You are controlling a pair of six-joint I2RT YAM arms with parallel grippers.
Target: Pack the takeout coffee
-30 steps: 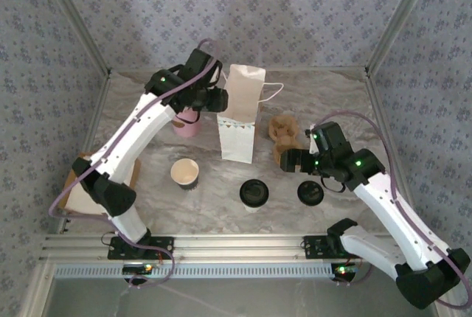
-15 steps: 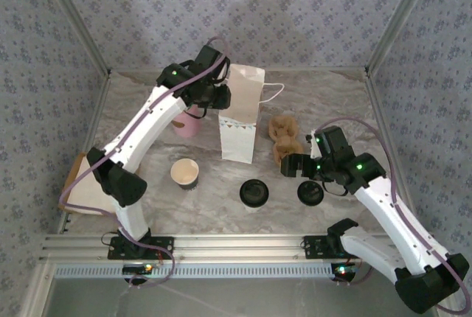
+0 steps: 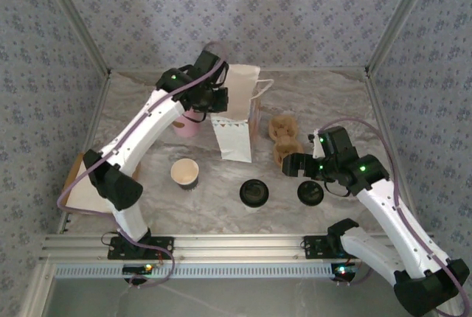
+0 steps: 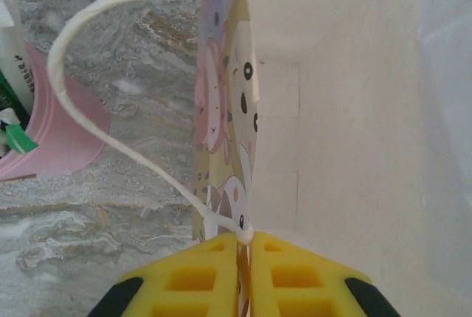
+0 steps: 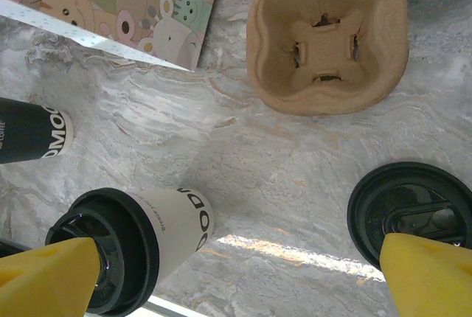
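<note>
Marbled tabletop carries our paper bag mid-table, toward the far edge, its rim pinched between our left gripper's closed fingers. Our right gripper hangs spread wide and empty near a lidded coffee cup and a loose black lid by the near edge.

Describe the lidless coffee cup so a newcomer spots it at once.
Find the white paper bag standing in the middle. Of the two coffee cups in front of it, the lidless cup is leftmost. The other cup wears a black lid; this one is open, pale inside.
</note>
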